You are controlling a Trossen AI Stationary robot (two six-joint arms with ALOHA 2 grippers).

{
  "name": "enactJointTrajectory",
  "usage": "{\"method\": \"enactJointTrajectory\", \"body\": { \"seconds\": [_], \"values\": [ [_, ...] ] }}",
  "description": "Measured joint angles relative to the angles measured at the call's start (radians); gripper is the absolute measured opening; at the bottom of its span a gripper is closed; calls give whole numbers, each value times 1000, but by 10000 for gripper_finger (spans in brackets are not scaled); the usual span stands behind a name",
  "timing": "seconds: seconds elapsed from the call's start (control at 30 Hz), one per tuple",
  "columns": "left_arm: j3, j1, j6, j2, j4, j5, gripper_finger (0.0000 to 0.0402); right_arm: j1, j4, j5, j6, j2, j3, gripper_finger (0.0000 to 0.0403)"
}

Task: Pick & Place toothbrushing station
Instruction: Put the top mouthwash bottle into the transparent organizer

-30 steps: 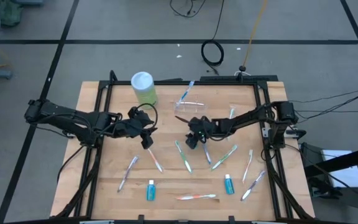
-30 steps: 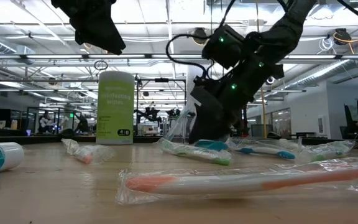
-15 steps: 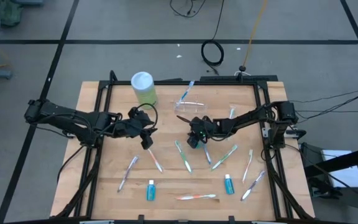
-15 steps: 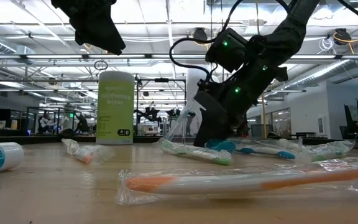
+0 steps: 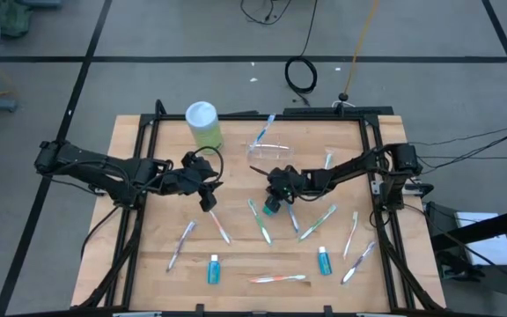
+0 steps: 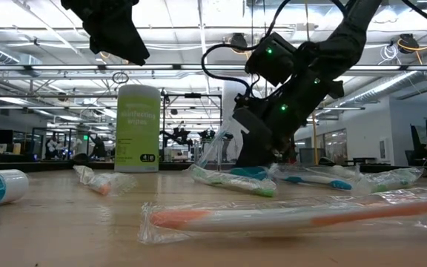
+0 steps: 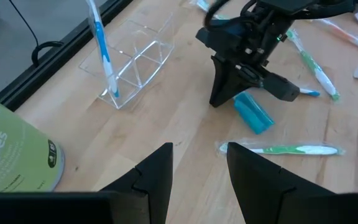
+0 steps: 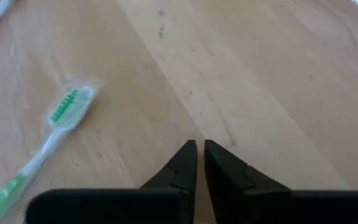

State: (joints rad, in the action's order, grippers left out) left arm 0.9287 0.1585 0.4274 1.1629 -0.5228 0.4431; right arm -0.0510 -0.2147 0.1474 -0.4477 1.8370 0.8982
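Note:
My right gripper is shut at mid-table, its fingertips down at the wood, and nothing shows between them in the right wrist view. A small blue tube lies flat on the table right beside those fingers. A wrapped green toothbrush lies just nearer the front edge. My left gripper hangs open above the table's left-centre, holding nothing. A clear holder at the far centre has a blue toothbrush standing in it. My right gripper has no thing between its shut fingers. They slant down from the table's right side, next to the blue tube's far end. I cannot tell whether a finger touches the tube or the wood.
A green wipes canister stands at the far left. Several wrapped toothbrushes lie over the near half of the table, an orange one nearest the front. Two more blue tubes lie near the front edge.
My right gripper has shut where it stood, with a slight roll of the wrist. The small blue tube was mostly under the gripper in the high view. It now shows beside the fingers.

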Motion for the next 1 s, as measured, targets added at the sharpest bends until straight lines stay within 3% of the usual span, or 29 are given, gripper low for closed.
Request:
{"method": "enactJointTrajectory", "body": {
  "seconds": [0.2,0.37,0.57,0.9,1.0],
  "values": [
    [0,1,-5,0,-1,0,159,-7,1,-24,151,-62,0,13],
    [0,0,-5,0,-5,0,159,-6,47,-155,462,-179,1,53],
    [0,0,-34,0,-6,0,159,1,275,-349,825,-287,-6,111],
    [0,0,-34,0,-4,0,159,-69,112,-364,905,-227,-100,169],
    [0,0,-34,0,-3,0,159,-83,97,-415,920,-196,-98,179]
  ]
}}
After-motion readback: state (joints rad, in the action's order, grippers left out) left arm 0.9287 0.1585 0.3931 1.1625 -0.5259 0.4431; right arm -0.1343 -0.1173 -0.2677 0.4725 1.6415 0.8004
